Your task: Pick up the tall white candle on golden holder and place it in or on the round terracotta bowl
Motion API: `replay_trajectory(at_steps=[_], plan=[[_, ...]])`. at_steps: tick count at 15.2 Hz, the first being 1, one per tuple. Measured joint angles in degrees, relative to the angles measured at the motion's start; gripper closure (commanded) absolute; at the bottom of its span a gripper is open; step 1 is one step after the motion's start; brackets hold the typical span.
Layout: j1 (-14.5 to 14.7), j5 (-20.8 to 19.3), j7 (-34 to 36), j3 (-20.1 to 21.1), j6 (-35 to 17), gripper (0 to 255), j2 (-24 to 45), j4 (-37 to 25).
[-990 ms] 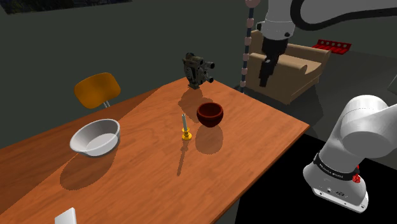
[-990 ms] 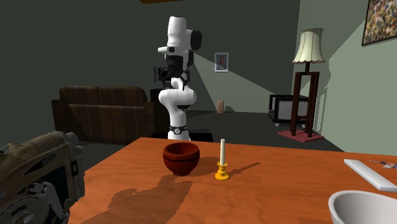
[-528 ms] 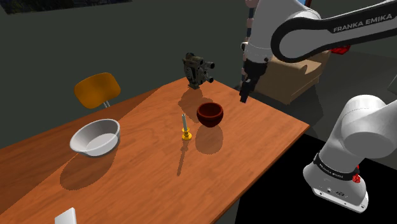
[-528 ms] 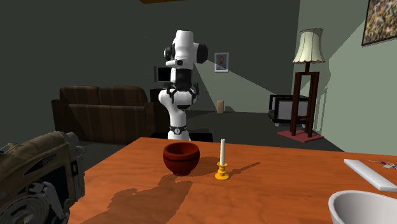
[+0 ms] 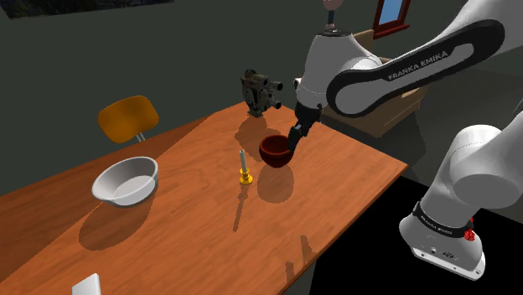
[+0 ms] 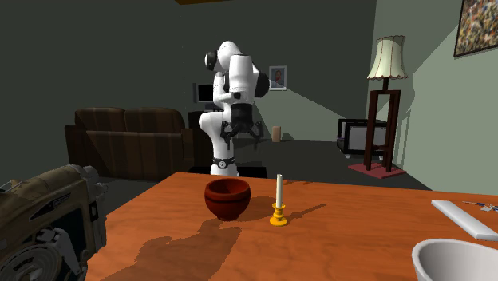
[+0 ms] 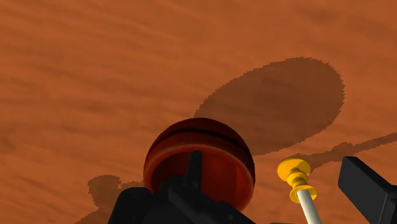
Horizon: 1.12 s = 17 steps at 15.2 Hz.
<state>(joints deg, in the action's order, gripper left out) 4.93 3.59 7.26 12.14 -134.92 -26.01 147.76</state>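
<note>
A thin white candle [image 5: 242, 161] stands upright on a small golden holder [image 5: 245, 176] in the middle of the wooden table [image 5: 193, 235]. Just beside it, on the shoulder view's right, sits the round dark reddish-brown bowl [image 5: 277, 151]. My black gripper [image 5: 297, 134] hangs open short of the bowl on my base's side, above its rim and apart from it. From the second exterior view, the candle [image 6: 278, 190] stands right of the bowl [image 6: 227, 198], with the gripper [image 6: 239, 136] up behind them. Through the wrist view, the candle [image 7: 299, 184] shows between the spread fingers [image 7: 366, 188] and the bowl partly behind the left one, both untouched.
An old film camera [image 5: 260, 92] stands at the table's far edge behind the bowl. A white bowl [image 5: 126, 180] sits toward the shoulder view's left, with an orange chair [image 5: 127, 117] beyond it. A flat white object [image 5: 85, 285] lies at the near corner. The table's right edge drops off near the stand.
The arm has swung down and toward the shoulder view's left, bringing the gripper from high beside the armchair to a point still above and short of the bowl. Candle and bowl have not moved.
</note>
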Motion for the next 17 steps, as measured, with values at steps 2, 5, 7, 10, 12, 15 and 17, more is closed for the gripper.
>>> replay_trajectory(at_steps=[2, 5, 7, 10, 12, 15, 17], plan=[[-0.19, -0.36, 1.5, 1.29, -4.99, 0, 4.34, -0.88], [-0.67, -1.71, 4.29, 3.33, -12.26, 0, 10.62, -2.19], [-1.43, -3.75, 6.64, 4.66, -16.77, 0, 15.54, -4.06], [-2.32, -8.45, 11.57, 6.43, -22.16, 0, 22.17, -7.39], [-2.51, -13.52, 16.41, 7.06, -25.19, 0, 27.12, -10.46], [-1.52, -20.48, 22.51, 6.05, -28.59, 0, 32.88, -14.24], [-0.81, -22.91, 24.6, 5.24, -29.86, 0, 34.69, -14.95]])
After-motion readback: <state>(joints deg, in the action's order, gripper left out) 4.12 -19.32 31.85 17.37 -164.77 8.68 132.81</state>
